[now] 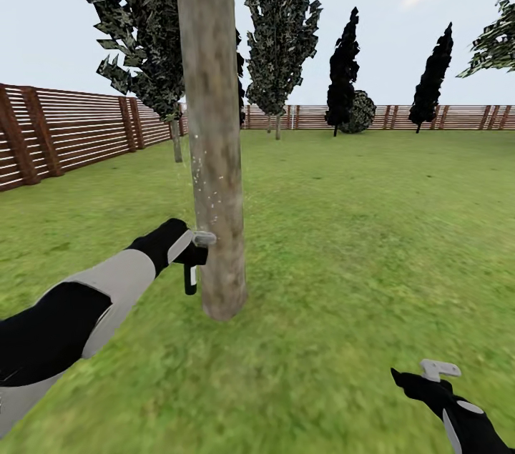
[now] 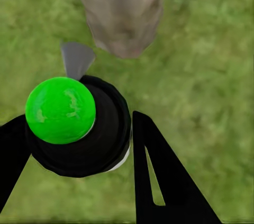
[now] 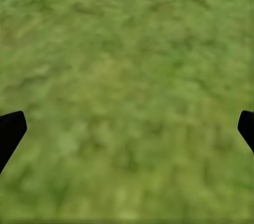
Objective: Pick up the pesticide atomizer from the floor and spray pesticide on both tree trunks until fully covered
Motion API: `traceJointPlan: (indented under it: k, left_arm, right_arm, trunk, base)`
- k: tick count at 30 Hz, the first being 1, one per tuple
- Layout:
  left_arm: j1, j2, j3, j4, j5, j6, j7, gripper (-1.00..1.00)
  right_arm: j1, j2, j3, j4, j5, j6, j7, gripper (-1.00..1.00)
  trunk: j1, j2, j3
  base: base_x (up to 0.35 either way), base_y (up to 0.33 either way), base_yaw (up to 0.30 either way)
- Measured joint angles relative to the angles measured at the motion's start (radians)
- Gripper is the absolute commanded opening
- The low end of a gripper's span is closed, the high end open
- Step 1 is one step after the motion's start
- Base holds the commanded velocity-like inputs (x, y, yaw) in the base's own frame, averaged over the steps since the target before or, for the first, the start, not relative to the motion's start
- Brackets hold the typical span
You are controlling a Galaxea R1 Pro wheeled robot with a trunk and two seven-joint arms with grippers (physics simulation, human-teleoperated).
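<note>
Atomizer [image 1: 192,264] clamped in left tool [image 1: 187,254], nozzle just beside trunk [image 1: 214,154]; droplets speckled there. Right tool [image 3: 127,128] spread wide over grass [image 1: 357,261]. Likely risks: nozzle bumping bark, patchy coverage from staying low.

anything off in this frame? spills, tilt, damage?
Nothing broken or tipped. The tree trunk stands upright, and pale droplets fleck its bark just above the pesticide atomizer, which the left pincer holds beside it. The right pincer is open over bare grass.
</note>
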Motion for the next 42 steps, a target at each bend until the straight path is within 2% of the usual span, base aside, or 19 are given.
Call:
traceJointPlan:
  k: [8, 12, 19, 20, 25, 31, 36, 42]
  left_arm:
    - [0.074, 0.001, 0.0, 0.0, -0.004, -0.053, -0.001, -1.0]
    - [0.084, 0.01, -0.002, 0.0, -0.008, -0.072, 0.0, -1.0]
    - [0.1, 0.11, -0.001, -0.002, -0.013, -0.088, 0.0, -1.0]
    - [0.1, 0.115, 0.001, -0.004, -0.007, -0.09, 0.0, -1.0]
    - [0.1, 0.113, -0.001, -0.006, 0.0, -0.091, -0.001, -1.0]
    - [0.1, 0.078, 0.0, -0.006, 0.003, -0.09, -0.001, -1.0]
    - [0.1, 0.075, -0.002, -0.006, 0.0, -0.091, -0.001, -1.0]
    - [0.1, 0.069, -0.001, -0.006, 0.003, -0.09, -0.001, -1.0]
  right_arm:
    - [0.0, 0.0, 0.0, 0.0, 0.0, 0.0, 0.0, 1.0]
    - [0.0, -0.001, 0.0, 0.0, 0.0, 0.0, 0.0, 1.0]
    - [0.0, 0.0, 0.0, 0.0, 0.0, 0.0, 0.0, 1.0]
    - [0.0, 0.0, 0.0, 0.0, 0.0, 0.0, 0.0, 1.0]
    - [0.0, 0.0, 0.0, 0.0, 0.0, 0.0, 0.0, 1.0]
    - [-0.001, 0.0, 0.0, 0.0, 0.0, 0.0, 0.0, 1.0]
    - [0.0, 0.0, 0.0, 0.0, 0.002, 0.001, 0.0, 1.0]
    - [0.0, 0.0, 0.0, 0.0, 0.001, 0.002, 0.0, 1.0]
  trunk:
    - [0.0, 0.0, 0.0]
    - [0.0, 0.0, 0.0]
    - [0.0, 0.0, 0.0]
    - [0.0, 0.0, 0.0]
    - [0.0, 0.0, 0.0]
    - [0.0, 0.0, 0.0]
    - [0.0, 0.0, 0.0]
    - [0.0, 0.0, 0.0]
  base:
    - [0.0, 0.0, 0.0]
    - [0.0, 0.0, 0.0]
    - [0.0, 0.0, 0.0]
    - [0.0, 0.0, 0.0]
    - [0.0, -0.018, 0.0]
    - [0.0, -0.194, 0.017]
    - [0.0, -0.037, 0.202]
    - [0.0, -0.282, 0.121]
